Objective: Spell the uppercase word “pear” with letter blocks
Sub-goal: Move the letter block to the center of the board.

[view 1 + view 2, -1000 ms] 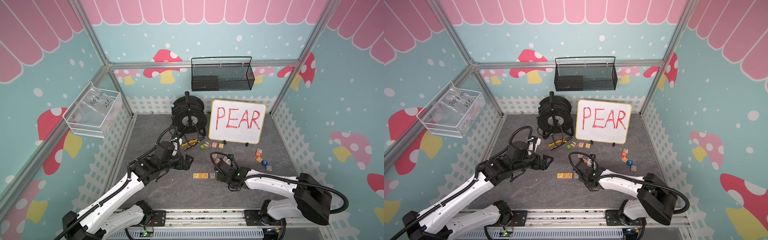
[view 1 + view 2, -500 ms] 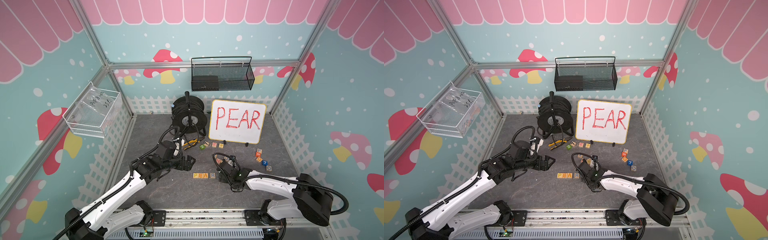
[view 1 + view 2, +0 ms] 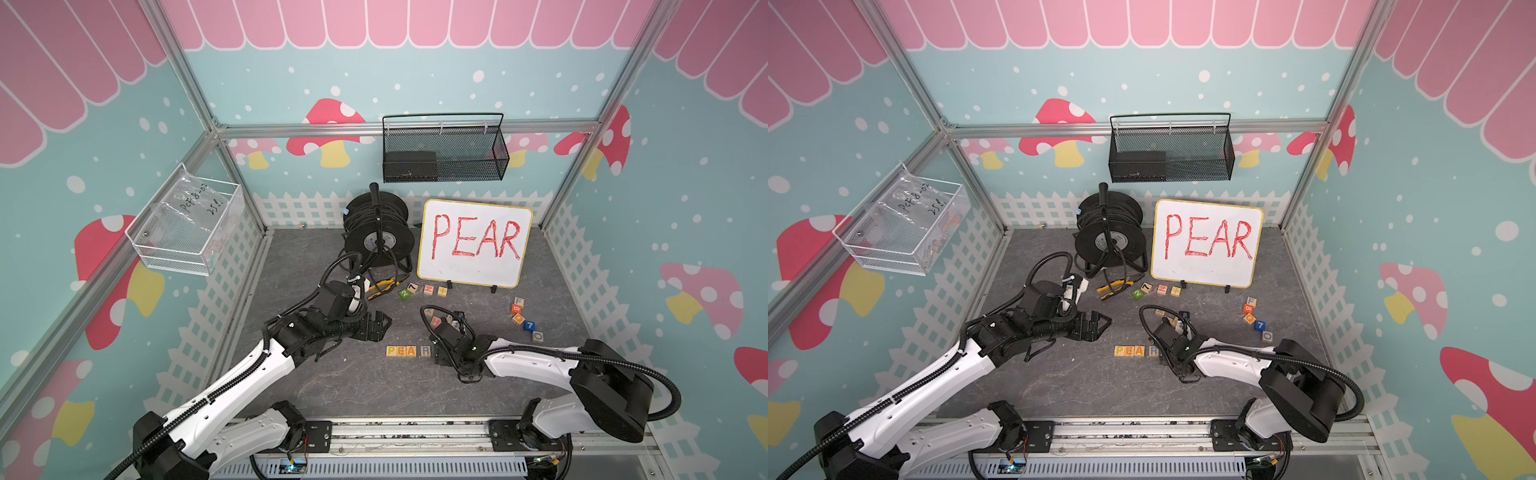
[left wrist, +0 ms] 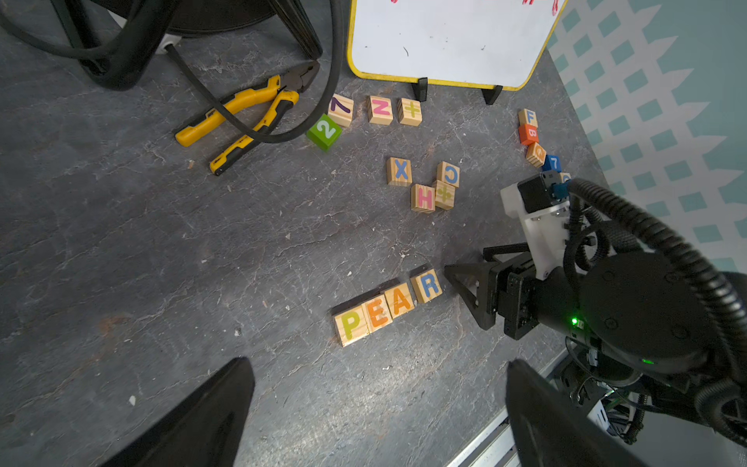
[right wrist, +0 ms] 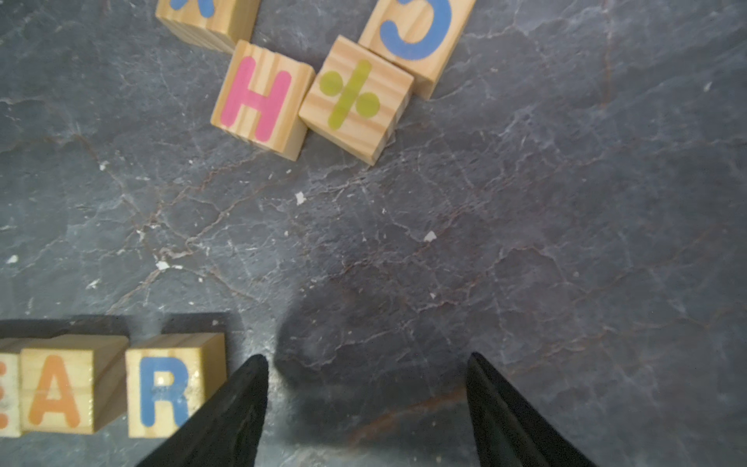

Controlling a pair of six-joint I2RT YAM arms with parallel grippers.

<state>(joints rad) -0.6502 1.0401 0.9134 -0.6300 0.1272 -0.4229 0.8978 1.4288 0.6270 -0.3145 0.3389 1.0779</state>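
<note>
Beside R block [image 4: 427, 286]: right gripper [image 5: 366, 358] jaws are parted, empty.
Left gripper [image 4: 378, 362]: jaws are spread wide, empty.
Retreat: R block must not be brushed.

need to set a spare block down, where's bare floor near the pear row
Bare mat between the PEAR row and the front rail; also between the pliers and the row. Crowded: loose blocks by the whiteboard, right gripper beside R.

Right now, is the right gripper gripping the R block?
No, the right gripper stands open beside the R block, nothing between its jaws.
</note>
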